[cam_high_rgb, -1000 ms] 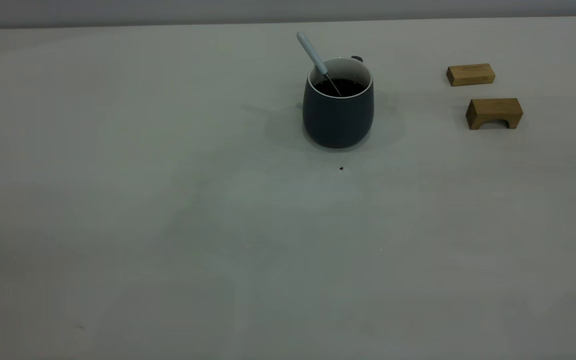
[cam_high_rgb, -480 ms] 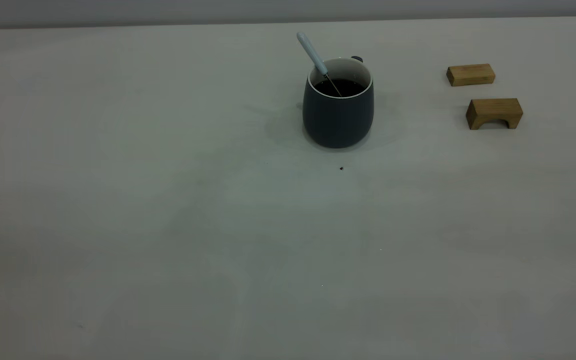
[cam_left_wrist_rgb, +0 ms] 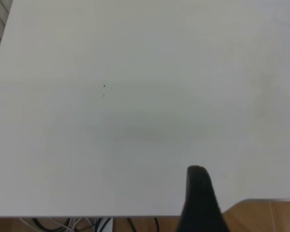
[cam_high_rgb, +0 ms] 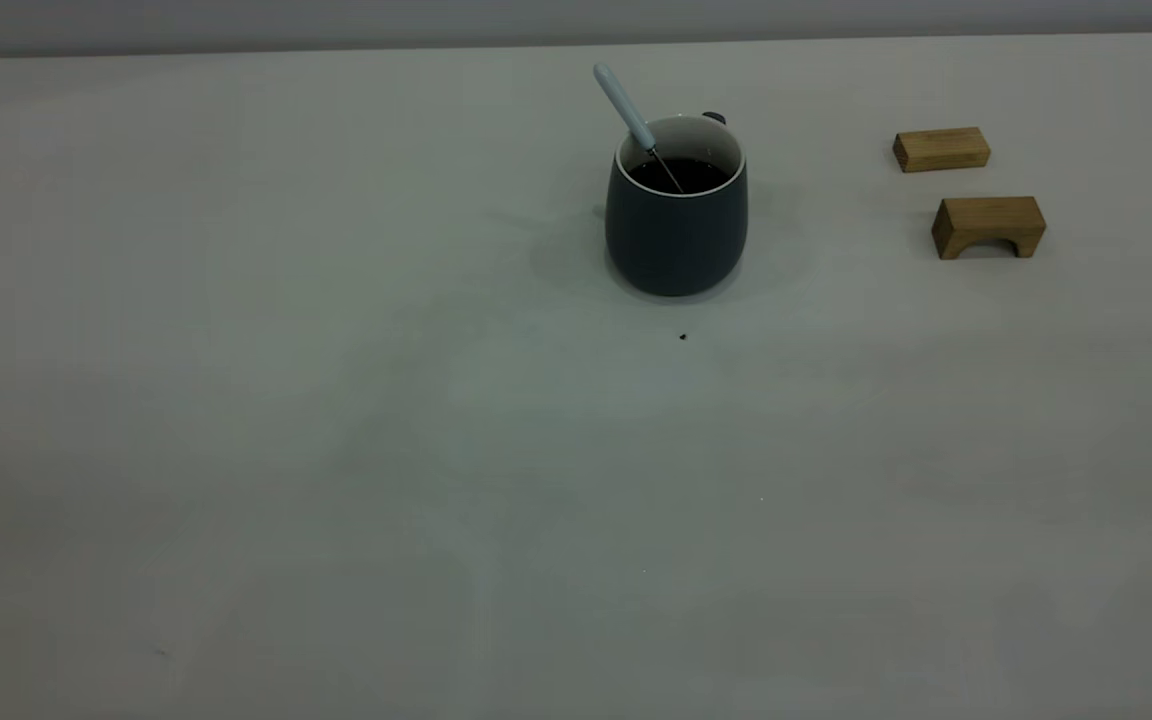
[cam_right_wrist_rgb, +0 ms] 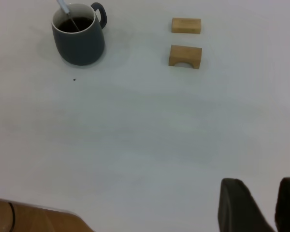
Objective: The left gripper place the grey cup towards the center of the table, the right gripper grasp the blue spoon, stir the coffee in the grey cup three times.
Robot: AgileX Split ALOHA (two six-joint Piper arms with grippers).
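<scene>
Grey cup [cam_high_rgb: 676, 228]: stands upright on the table [cam_high_rgb: 336, 450], toward the far side, near the middle of its width; loop handle turned away from the exterior camera
Coffee [cam_high_rgb: 679, 175]: dark liquid inside the cup, below the white rim
Blue spoon [cam_high_rgb: 624, 106]: stands in the coffee, leaning on the rim, handle tilted up toward the left arm's side
Dark speck [cam_high_rgb: 683, 337]: on the tabletop just in front of the cup
Rectangular wooden block [cam_high_rgb: 941, 149]: well to the right-arm side of the cup
Arched wooden block [cam_high_rgb: 988, 227]: just in front of the rectangular one, apart from it
Right gripper [cam_right_wrist_rgb: 261, 208]: near the table's edge, well apart from the cup; jaws parted, holding nothing
Left gripper [cam_left_wrist_rgb: 199, 200]: over bare tabletop near the edge; one finger shows, jaws open
</scene>
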